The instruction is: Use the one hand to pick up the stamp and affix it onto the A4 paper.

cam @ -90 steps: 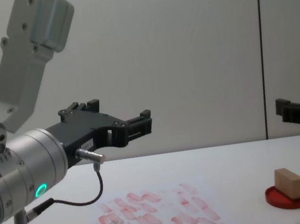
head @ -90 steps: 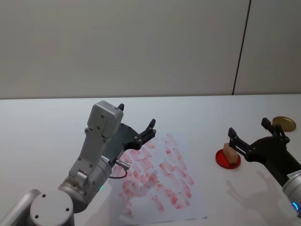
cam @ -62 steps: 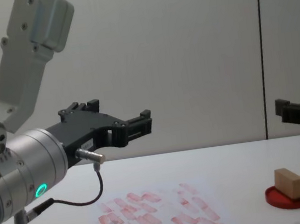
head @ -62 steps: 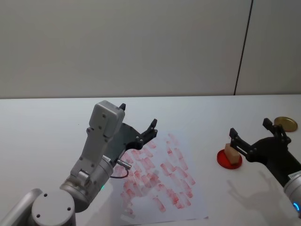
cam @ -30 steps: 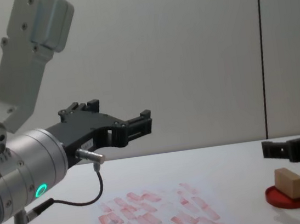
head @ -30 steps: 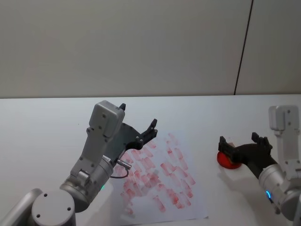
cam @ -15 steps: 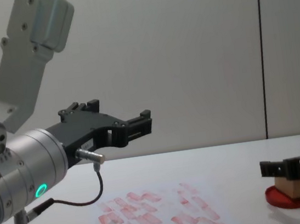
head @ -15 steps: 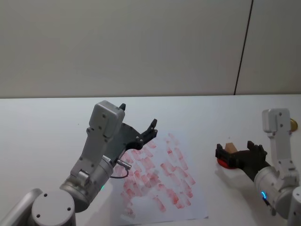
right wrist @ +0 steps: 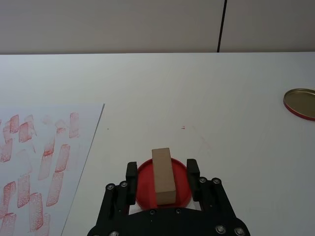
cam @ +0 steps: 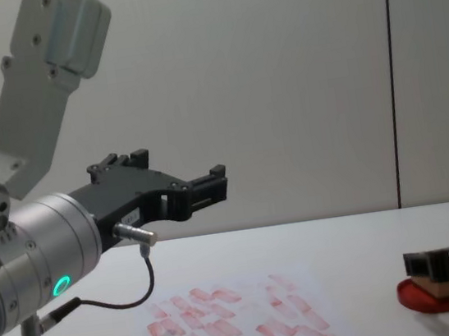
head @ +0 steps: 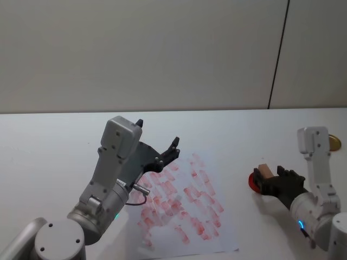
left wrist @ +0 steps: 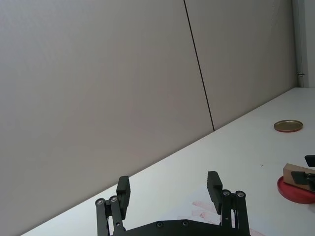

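Right wrist view has the small light-tan wooden rectangular stamp resting on the flat round red ink pad, on the white table off to the right of the white A4 paper covered in pale red prints. The right gripper sits low around the stamp, one finger on each side with a gap showing at both, so it is spread and gripping nothing. To my eye the pick-up is barely begun: closing, lifting, carrying across and pressing onto the paper are all left. The left gripper hangs with fingers apart above the sheet's left side, idle
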Controlling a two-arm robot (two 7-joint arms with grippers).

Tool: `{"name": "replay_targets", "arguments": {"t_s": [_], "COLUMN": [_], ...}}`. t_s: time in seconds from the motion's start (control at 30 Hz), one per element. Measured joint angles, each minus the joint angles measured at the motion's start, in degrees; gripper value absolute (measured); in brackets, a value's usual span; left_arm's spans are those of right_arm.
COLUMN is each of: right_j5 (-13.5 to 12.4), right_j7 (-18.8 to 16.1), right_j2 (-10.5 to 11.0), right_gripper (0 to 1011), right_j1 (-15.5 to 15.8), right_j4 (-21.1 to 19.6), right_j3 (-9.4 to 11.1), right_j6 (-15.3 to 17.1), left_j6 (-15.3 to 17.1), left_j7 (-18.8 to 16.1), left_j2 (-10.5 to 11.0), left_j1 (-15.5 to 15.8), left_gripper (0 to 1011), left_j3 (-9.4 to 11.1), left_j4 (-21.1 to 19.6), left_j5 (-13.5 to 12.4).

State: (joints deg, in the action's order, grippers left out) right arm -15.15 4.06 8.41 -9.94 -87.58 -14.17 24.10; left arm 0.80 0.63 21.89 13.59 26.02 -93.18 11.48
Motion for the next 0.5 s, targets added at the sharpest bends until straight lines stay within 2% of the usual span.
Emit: {"name": "replay_targets", "arguments": {"t_s": [0.2, 0.23, 0.33, 0.37, 0.4, 0.5], "right_j5": [0.42, 0.48, 0.72, 0.77, 0.87, 1.07], "right_j7": [0.20, 0.24, 0.43, 0.47, 0.58, 0.82], "right_j2": [-0.21, -0.23, -0.34, -0.37, -0.42, -0.55], "right_gripper": [444, 444, 319, 319, 260, 213], "right_j1": [-0.24, -0.27, -0.37, -0.39, -0.45, -0.55], "right_j4": [0.40, 0.43, 0.60, 0.64, 0.69, 0.84], "right_j3": [0.05, 0.05, 0.07, 0.07, 0.08, 0.11], "right_j6": [0.58, 0.67, 1.05, 1.15, 1.36, 1.78], "left_j6": [0.00, 0.00, 0.00, 0.00, 0.00, 0.00], "left_j7": [0.00, 0.00, 0.00, 0.00, 0.00, 0.00], "left_j2": [0.00, 0.00, 0.00, 0.00, 0.00, 0.00], "left_j1": [0.00, 0.00, 0.00, 0.00, 0.00, 0.00], "left_gripper": [993, 993, 993, 993, 993, 993], "left_j3": [0.00, 0.00, 0.00, 0.00, 0.00, 0.00], "left_j4": [0.00, 0.00, 0.00, 0.00, 0.00, 0.00], "left_j5": [0.00, 0.00, 0.00, 0.00, 0.00, 0.00]}}
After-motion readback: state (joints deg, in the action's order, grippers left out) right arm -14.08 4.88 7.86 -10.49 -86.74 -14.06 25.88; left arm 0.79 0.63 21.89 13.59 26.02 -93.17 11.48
